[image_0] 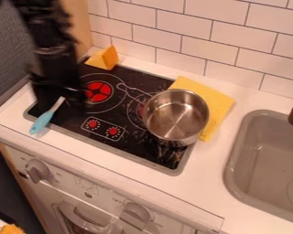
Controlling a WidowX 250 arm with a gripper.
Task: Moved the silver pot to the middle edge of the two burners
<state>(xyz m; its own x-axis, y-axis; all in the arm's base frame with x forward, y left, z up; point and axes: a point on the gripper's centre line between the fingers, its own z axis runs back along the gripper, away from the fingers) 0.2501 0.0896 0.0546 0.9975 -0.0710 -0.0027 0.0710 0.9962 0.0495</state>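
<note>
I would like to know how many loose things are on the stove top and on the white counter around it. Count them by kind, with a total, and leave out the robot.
Silver pot: 1
Yellow cloth: 1
Orange wedge: 1
Blue-handled tool: 1
Total: 4

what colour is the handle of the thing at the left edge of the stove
light blue, in the camera view

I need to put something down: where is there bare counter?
The barest patch is the counter between the stovetop and the sink, in front of the yellow cloth. Crowded: the stovetop's right side, with the pot, and its left, where the arm hangs by the blue-handled utensil.
</note>
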